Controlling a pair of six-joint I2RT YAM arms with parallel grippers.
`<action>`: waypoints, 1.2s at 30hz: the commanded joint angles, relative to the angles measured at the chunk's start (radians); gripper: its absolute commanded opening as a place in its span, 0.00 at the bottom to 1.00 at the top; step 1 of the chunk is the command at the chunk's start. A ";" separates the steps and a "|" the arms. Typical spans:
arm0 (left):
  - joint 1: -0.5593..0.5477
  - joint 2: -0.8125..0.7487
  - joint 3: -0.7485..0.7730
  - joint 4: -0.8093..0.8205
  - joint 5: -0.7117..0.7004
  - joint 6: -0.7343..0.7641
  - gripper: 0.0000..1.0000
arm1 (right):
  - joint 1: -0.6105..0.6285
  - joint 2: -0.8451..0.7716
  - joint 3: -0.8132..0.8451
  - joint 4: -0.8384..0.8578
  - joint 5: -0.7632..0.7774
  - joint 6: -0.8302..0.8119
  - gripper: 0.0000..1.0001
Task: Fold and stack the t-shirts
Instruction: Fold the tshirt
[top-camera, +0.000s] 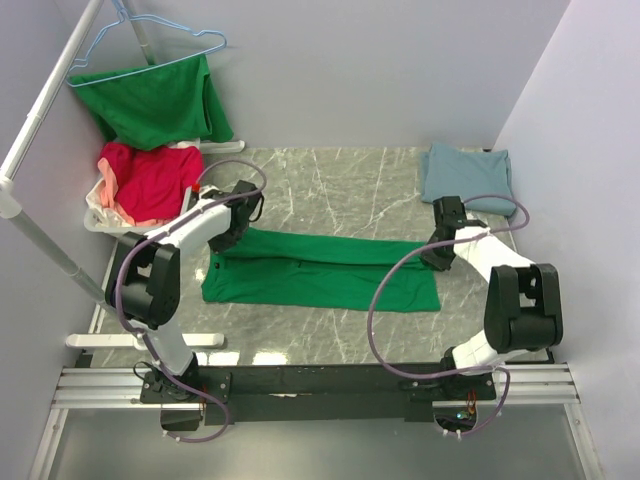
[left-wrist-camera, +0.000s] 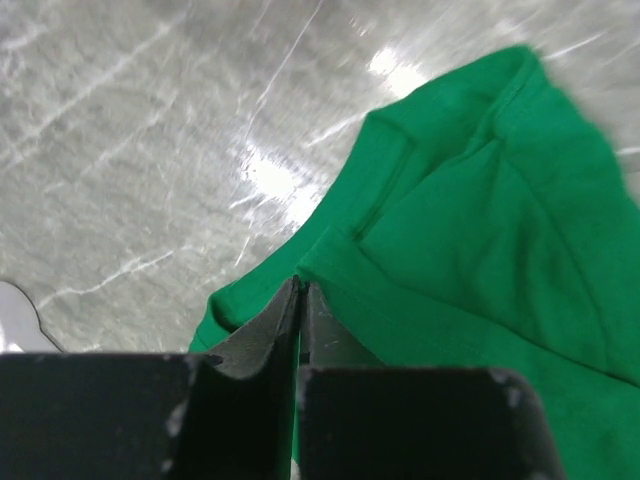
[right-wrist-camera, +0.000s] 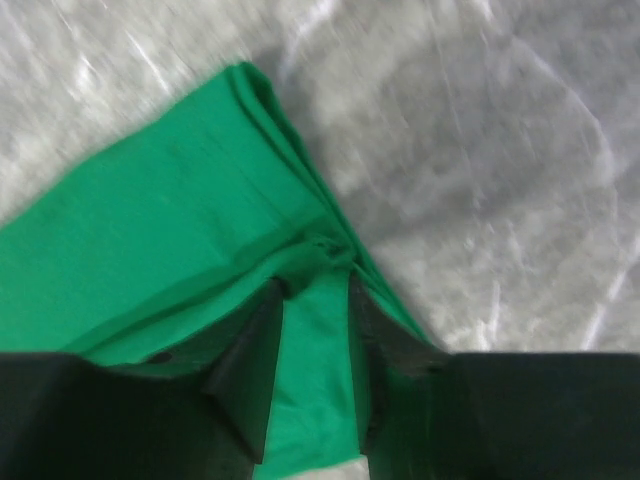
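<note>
Arms are bent down onto the green t-shirt (top-camera: 320, 272). The left gripper (left-wrist-camera: 300, 287) is pressed together at its hem. The right gripper (right-wrist-camera: 315, 285) is spread, with cloth between.

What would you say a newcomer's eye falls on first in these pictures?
The bright green t-shirt, folded into a long strip across the table, with the left claw shut at its left end and the right claw open at its right end. Then the blue-grey tee folded at back right, and another green tee hanging at back left.
</note>
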 joint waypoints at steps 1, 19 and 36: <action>-0.006 -0.043 -0.064 0.002 0.008 -0.055 0.08 | 0.002 -0.121 -0.059 0.000 0.012 0.005 0.43; -0.029 -0.104 -0.128 0.011 0.019 -0.101 0.11 | 0.006 -0.160 -0.003 -0.006 -0.007 0.022 0.46; -0.052 -0.231 -0.204 -0.042 -0.054 -0.201 0.11 | 0.022 -0.016 -0.137 0.070 -0.041 0.048 0.44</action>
